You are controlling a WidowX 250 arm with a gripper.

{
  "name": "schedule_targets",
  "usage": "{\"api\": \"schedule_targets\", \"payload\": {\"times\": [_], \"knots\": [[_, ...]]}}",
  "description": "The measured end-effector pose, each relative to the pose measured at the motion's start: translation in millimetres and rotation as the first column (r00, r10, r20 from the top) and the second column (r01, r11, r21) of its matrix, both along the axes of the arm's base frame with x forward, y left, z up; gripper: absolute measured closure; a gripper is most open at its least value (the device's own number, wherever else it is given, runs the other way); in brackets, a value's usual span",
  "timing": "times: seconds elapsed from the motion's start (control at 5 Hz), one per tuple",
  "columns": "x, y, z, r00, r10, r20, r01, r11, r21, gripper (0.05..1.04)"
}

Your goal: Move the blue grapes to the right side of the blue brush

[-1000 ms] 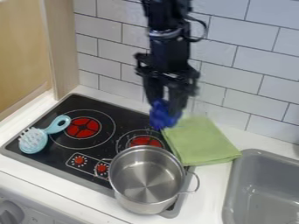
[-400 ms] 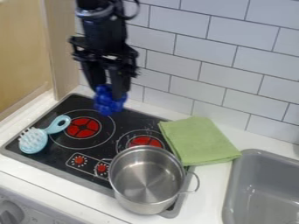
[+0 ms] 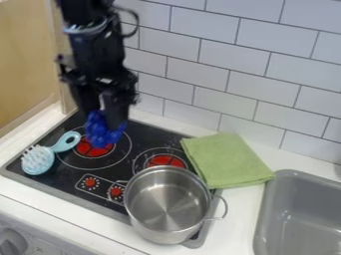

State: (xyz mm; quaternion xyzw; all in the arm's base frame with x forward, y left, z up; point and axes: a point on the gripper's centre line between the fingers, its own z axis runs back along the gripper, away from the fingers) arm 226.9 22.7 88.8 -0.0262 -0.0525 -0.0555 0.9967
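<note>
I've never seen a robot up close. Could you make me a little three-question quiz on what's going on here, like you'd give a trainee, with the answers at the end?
1. Fill in the blank: The pincer holds the blue ____ over the stove.
2. True or false: As the camera sees it, the light-blue brush lies to the left of the metal pot.
3. What colour is the cloth beside the stove?
A) red
B) green
C) white

Key: 1. grapes; 2. true; 3. B
</note>
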Motion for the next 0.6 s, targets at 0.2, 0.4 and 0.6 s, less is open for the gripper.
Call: {"api": "schedule_targets", "payload": {"times": [0.2, 0.4, 0.6], "knots": [[-4.7, 6.7, -26.3, 0.999, 0.020, -0.043, -0.018, 0.999, 0.039, 0.566], [-0.5, 13.9, -39.3, 0.998, 0.052, -0.022, -0.050, 0.995, 0.081, 0.566], [2.0, 14.9, -60.0, 0.997, 0.061, -0.054, -0.056, 0.993, 0.101, 0.566]]}}
